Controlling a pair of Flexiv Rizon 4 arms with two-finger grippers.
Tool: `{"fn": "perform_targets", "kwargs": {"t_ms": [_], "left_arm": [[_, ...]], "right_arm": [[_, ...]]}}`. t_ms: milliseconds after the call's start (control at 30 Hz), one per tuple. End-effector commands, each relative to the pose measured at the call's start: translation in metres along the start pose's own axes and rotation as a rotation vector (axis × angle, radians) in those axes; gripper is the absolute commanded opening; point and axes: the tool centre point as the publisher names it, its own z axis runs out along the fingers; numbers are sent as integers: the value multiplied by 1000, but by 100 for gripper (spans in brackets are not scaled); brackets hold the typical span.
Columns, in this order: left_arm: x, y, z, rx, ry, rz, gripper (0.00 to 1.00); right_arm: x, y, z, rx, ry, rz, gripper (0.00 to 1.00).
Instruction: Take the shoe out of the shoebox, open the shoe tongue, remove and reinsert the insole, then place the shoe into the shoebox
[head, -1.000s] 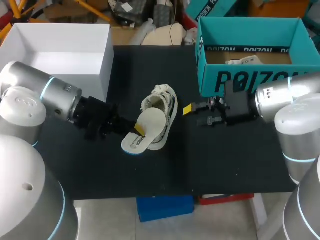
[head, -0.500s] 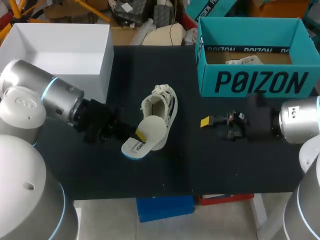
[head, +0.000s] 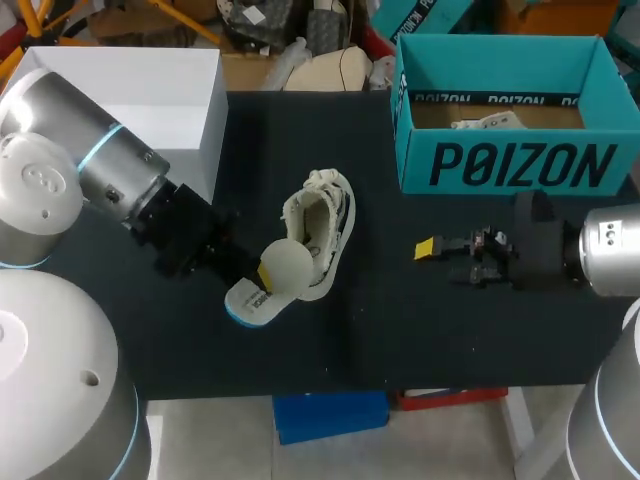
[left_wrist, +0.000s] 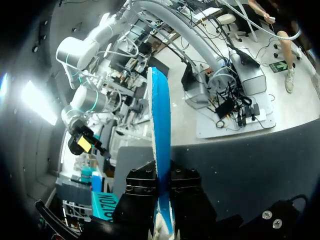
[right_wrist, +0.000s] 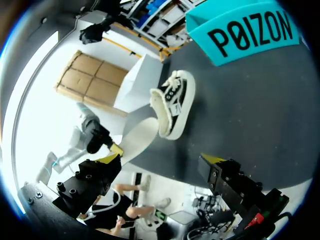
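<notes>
Insole (head: 288, 264) is clamped on edge in my left gripper (head: 262, 282), fingers closed on it, its front end at the heel of the shoe (head: 322, 222), which lies in the middle of the table (head: 420, 340) between the white box (head: 130, 110) and the shoebox (head: 510, 165). With that long free end it could buckle against the collar instead of sliding in, and shove the unheld shoe sideways. My right gripper (head: 440, 262) hangs open and empty, well apart toward the shoebox, with room around it.

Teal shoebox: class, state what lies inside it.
Inside the teal shoebox, a pale crumpled item lies on its brown floor. The near wall hides the floor's front part.
</notes>
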Motion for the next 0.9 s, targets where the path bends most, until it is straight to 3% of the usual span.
{"fn": "perform_targets", "kwargs": {"t_ms": [33, 333, 900], "left_arm": [[3, 6, -2, 17, 64, -4, 0], [12, 30, 5, 32, 68, 16, 0], [7, 77, 21, 31, 27, 53, 0]], "right_arm": [[1, 0, -1, 2, -2, 1, 100], [1, 0, -1, 2, -2, 1, 100], [1, 0, -1, 2, -2, 1, 100]]}}
